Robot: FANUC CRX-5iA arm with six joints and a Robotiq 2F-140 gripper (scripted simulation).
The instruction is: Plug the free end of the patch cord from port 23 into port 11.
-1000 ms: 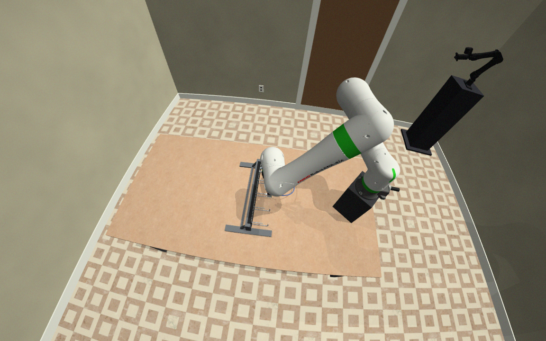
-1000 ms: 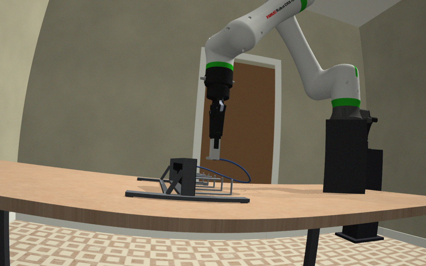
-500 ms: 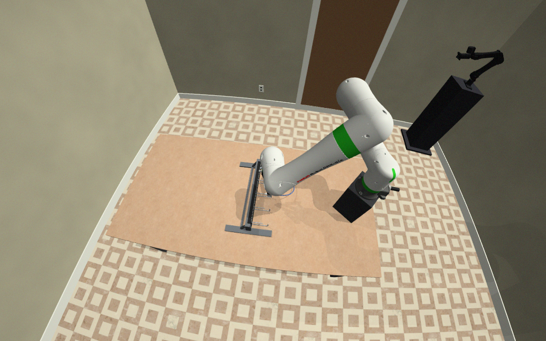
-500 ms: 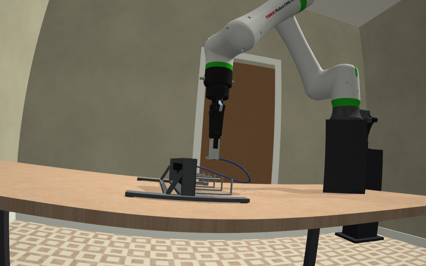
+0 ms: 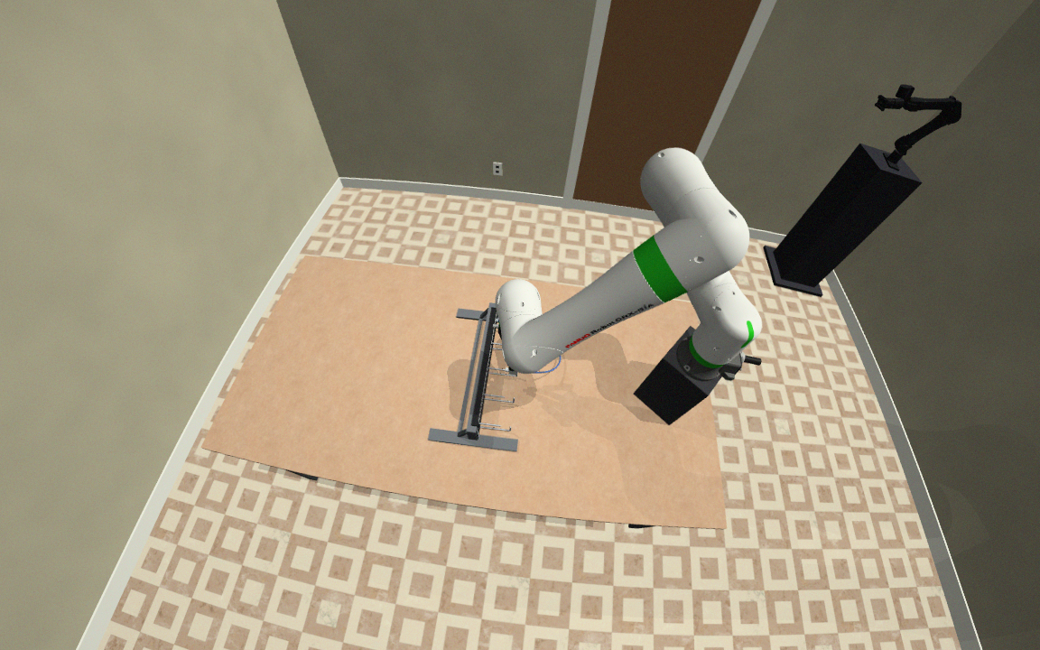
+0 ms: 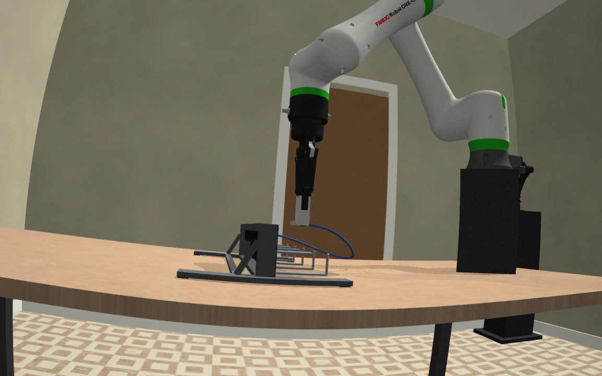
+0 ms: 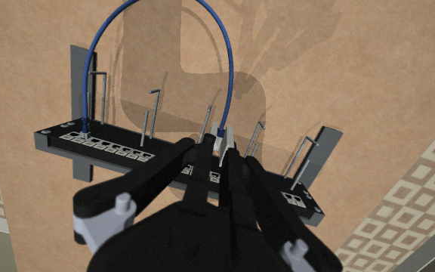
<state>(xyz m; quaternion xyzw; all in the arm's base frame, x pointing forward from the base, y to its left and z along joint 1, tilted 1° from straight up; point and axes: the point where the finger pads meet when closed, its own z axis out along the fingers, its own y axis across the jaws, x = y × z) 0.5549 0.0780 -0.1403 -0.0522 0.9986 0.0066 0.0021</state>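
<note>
Nearest you in the wrist view, your gripper [image 7: 221,145] points down with its fingers nearly closed, pinching the pale plug [image 7: 219,141] at the free end of the blue patch cord [image 7: 229,68]. The plug hangs in the air, not in any port.

Just below the fingertips lies the rack [image 7: 100,145], a long black panel with a row of white-plated ports, standing on the table [image 6: 83,266]. The gripper hovers over roughly the middle of that row; the port numbers are too small to read.

From the plug, the cord arches away from the gripper over the table behind the rack, then curves back down to its plugged end near the rack's far left end [image 7: 85,133]. Thin metal cable hooks [image 7: 153,113] stick out behind the rack, beyond the fingertips.
</note>
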